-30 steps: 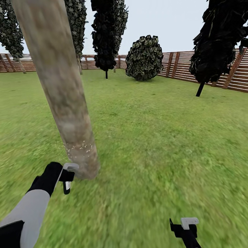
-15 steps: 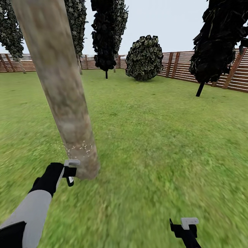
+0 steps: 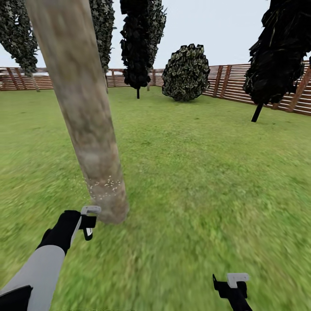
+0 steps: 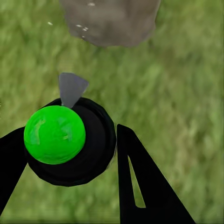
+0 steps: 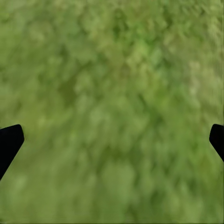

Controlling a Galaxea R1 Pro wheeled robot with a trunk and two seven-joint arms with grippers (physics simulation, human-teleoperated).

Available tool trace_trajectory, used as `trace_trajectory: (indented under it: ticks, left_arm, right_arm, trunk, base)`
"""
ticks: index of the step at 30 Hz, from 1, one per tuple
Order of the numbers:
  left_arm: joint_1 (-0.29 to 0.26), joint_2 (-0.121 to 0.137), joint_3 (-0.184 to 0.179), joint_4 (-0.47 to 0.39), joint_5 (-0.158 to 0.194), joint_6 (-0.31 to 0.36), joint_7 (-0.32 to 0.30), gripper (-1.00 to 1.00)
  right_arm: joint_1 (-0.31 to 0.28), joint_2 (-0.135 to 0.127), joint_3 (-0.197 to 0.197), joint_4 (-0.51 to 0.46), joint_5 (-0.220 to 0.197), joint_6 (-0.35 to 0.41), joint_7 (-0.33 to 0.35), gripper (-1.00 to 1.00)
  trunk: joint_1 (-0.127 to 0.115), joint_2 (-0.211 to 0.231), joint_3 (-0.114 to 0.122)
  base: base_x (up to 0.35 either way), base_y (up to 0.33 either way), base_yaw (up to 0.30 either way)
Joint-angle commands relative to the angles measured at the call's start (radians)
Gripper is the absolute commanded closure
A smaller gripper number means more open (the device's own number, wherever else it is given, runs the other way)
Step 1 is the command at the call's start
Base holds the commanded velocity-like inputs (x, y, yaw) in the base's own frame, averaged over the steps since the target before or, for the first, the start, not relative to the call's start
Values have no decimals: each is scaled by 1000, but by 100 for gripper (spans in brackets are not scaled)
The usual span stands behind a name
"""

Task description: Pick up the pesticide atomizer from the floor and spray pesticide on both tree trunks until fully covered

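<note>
- Left pincer (image 4: 70, 158): black fingers clamped on the pesticide atomizer, a round black body with a bright green dome cap (image 4: 54, 134) and a grey wedge nozzle (image 4: 71, 87) aimed at the trunk base.
- Can't tell how much liquid is in the atomizer; the body is opaque.
- Head view: left pincer (image 3: 87, 222) sits low, just beside the foot of the thick, smooth, mottled grey-beige tree trunk (image 3: 82, 108). The atomizer itself is hard to make out there; only a grey piece at the pincer tip is visible.
- Tiny white pesticide specks (image 3: 106, 185) form a band on the lower trunk; the trunk above is bare. Left wrist view catches a few specks (image 4: 83, 28) on the trunk base.
- Right pincer (image 3: 233, 287): low, well apart from the trunk. In the right wrist view the black fingertips (image 5: 9, 142) sit at opposite edges, spread wide, nothing between them, blurry green grass floor (image 5: 112, 112) beneath.
- Head view adds dark column-shaped trees (image 3: 140, 43), a rounded bush (image 3: 186, 73) and a brown slatted wooden fence (image 3: 233, 84).
</note>
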Motion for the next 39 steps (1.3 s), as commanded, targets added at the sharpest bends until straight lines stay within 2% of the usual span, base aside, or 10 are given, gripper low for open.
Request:
trace_trajectory:
  ticks: [1, 13, 21, 32, 33, 34, 35, 39]
  left_arm:
    - [0, -3, 3, -1, -12, 2, -9, 100]
    - [2, -7, 6, 6, -11, 1, -9, 100]
    - [25, -5, 5, 12, -13, 1, -9, 100]
    - [26, -11, 6, 30, -9, -1, -10, 100]
    - [26, -16, 6, 60, -11, -6, -9, 100]
    - [41, -19, 7, 120, -11, -73, -9, 100]
    - [45, -21, 7, 145, -11, -137, -8, 100]
    - [47, -21, 4, 159, -14, -173, -8, 100]
  right_arm:
    - [-1, 0, -4, 1, 11, -3, -5, -100]
    - [-1, 0, -4, 0, 11, -3, -5, -100]
    - [0, 0, -4, 0, 11, -3, -6, -100]
    - [-1, 0, -4, 1, 11, -3, -6, -100]
    - [-1, 0, -4, 1, 11, -3, -6, -100]
    - [0, 0, -4, 1, 11, -3, -6, -100]
    - [0, 0, -4, 1, 11, -3, -6, -100]
    - [-1, 0, -4, 1, 11, -3, -6, -100]
  trunk:
    - [0, 0, -1]
    - [0, 0, -1]
    - [0, 0, -1]
    - [0, 0, -1]
    - [0, 0, -1]
    - [0, 0, -1]
    - [0, 0, -1]
    - [0, 0, -1]
  base:
    - [0, 0, 161]
    - [221, -101, 13]
    - [-153, -68, 10]
    - [-5, -1, 253]
    - [0, 0, 77]
    - [141, -79, 13]
    - [208, -137, 4]
    - [224, -168, 1]
